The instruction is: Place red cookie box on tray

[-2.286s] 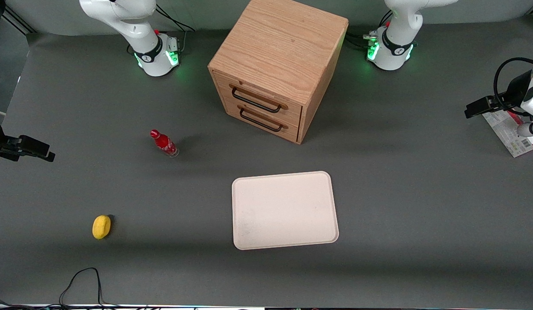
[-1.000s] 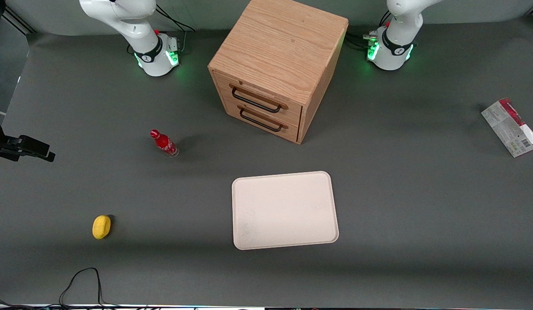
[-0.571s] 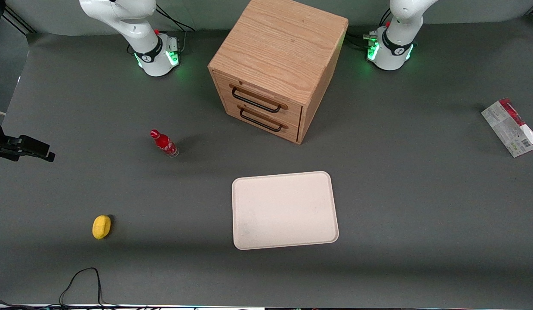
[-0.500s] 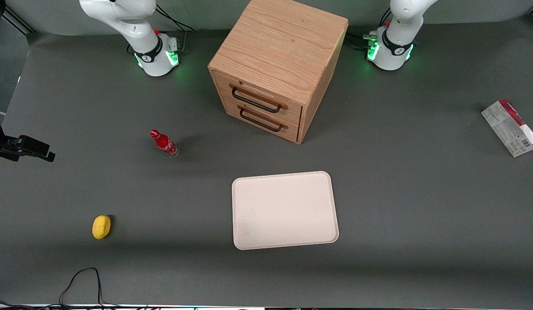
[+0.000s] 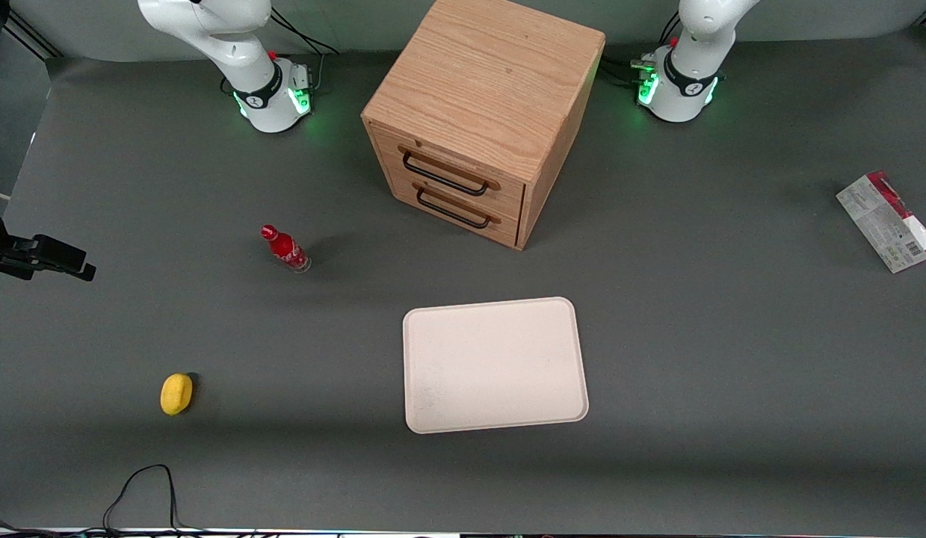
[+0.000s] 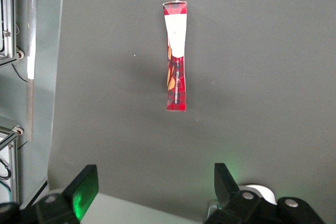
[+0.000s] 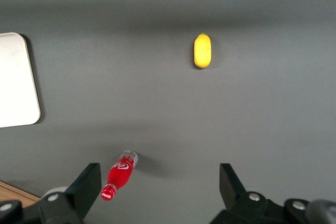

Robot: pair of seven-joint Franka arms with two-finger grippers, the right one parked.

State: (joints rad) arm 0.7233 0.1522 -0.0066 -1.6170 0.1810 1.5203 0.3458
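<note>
Toward the working arm's end of the desk (image 5: 702, 336) lies the red cookie box (image 5: 888, 221) — well apart from the tray (image 5: 495, 365); above it, the hand (image 6: 153, 190) hangs wide open — empty.

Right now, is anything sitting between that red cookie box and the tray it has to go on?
Nothing visible: only bare table lies between the red cookie box and the tray. The drawer cabinet stands farther from the camera, off that line. The open claw hangs above the box.
</note>
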